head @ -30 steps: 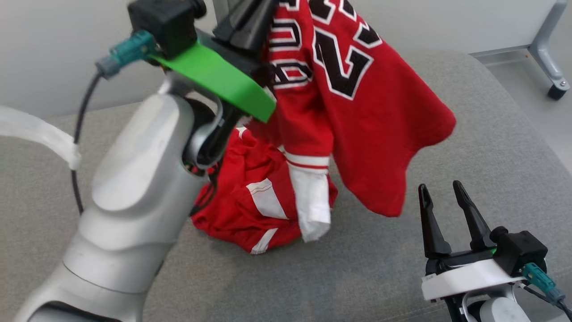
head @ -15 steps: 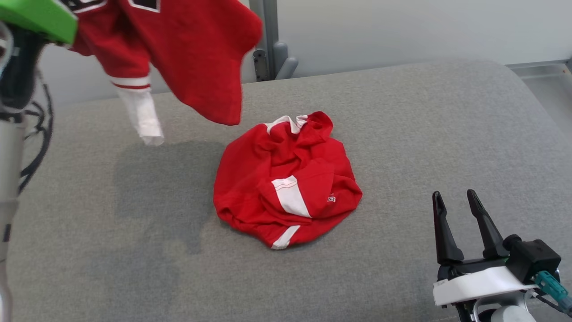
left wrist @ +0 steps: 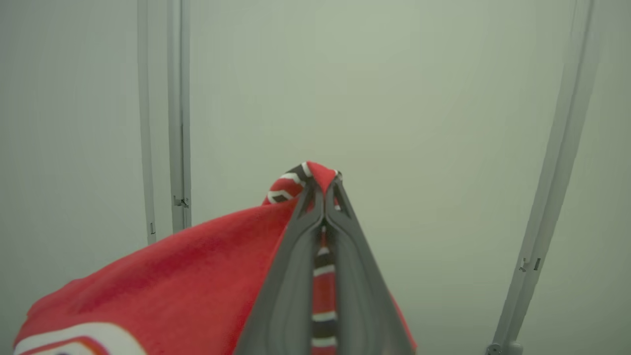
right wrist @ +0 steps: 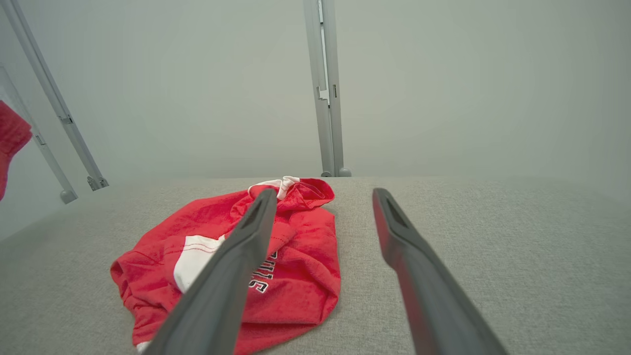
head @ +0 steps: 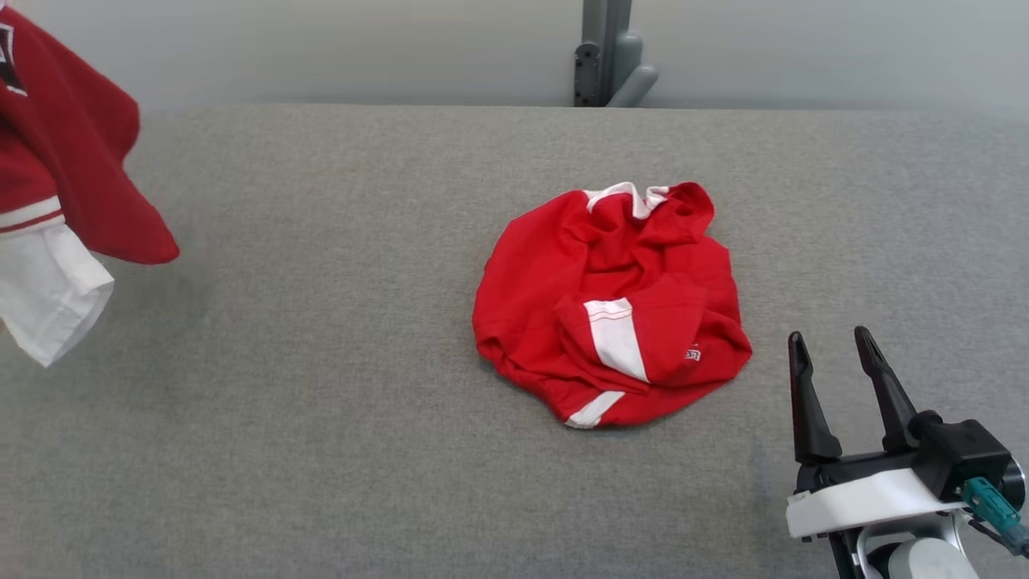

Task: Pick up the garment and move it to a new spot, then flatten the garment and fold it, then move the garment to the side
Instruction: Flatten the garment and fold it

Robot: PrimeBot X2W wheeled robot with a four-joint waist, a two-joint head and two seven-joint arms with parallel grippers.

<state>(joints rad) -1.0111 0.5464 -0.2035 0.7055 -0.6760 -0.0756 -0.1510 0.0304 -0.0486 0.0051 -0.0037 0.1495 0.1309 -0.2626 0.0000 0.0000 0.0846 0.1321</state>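
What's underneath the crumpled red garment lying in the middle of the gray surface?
The crumpled red garment lies directly on the gray padded surface, which shows all around it. Whatever might sit beneath its folds is covered, so I can't tell.

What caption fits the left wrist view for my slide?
Left claw shut on a red jersey, held up before a pale wall.
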